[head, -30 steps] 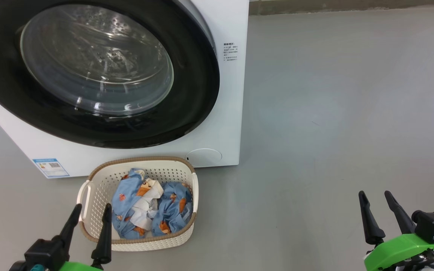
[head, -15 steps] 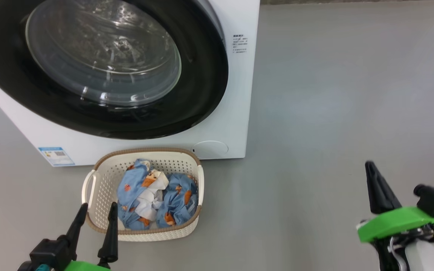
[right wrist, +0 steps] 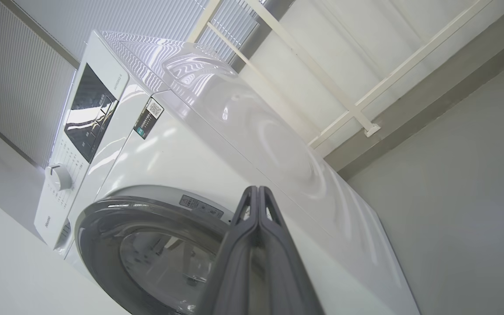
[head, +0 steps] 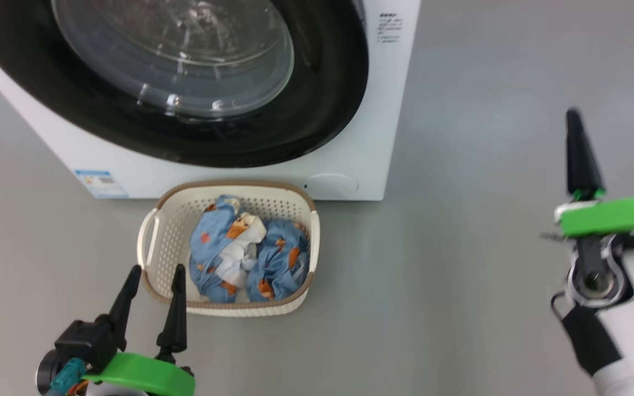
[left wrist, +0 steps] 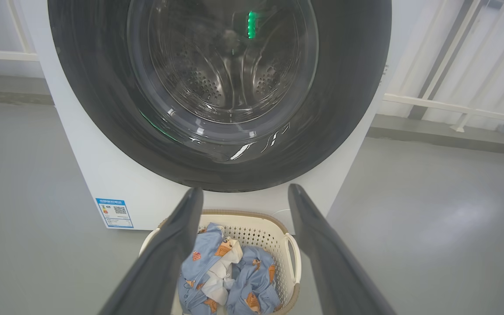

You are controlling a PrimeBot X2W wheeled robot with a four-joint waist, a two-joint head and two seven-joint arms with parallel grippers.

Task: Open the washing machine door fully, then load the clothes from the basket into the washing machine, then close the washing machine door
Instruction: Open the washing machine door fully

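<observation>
Washing machine door [head: 196, 71]: one, round and glossy black with a clear glass bowl at its centre, sitting closed against the front of the one white washing machine [head: 388, 110]; through the glass, in the left wrist view, the perforated steel drum shows; no garment can be made out inside it. One blue label sticker [head: 101, 183] sits at the machine's lower left corner and one round cap [head: 331, 186] at its lower right; the right wrist view shows one dial [right wrist: 58, 177] beside a dark display panel.

One basket [head: 229, 307], cream and perforated with a brown rim, stands on the grey floor [head: 487, 247] just in front of the machine, below the door; it has two white side handles; inside lie the clothes [head: 248, 256], light blue with orange-brown prints and white patches, bunched in two heaps that fill most of the bottom; how many separate pieces there are cannot be told.

Two tools: the left tool [head: 157, 269] is released, its fingers spread wide, hovering just outside the basket's near left corner and touching nothing; the right tool [head: 573, 116] is clenched with its fingers pressed together on nothing, raised above bare floor well to the right of the machine and the basket.
</observation>
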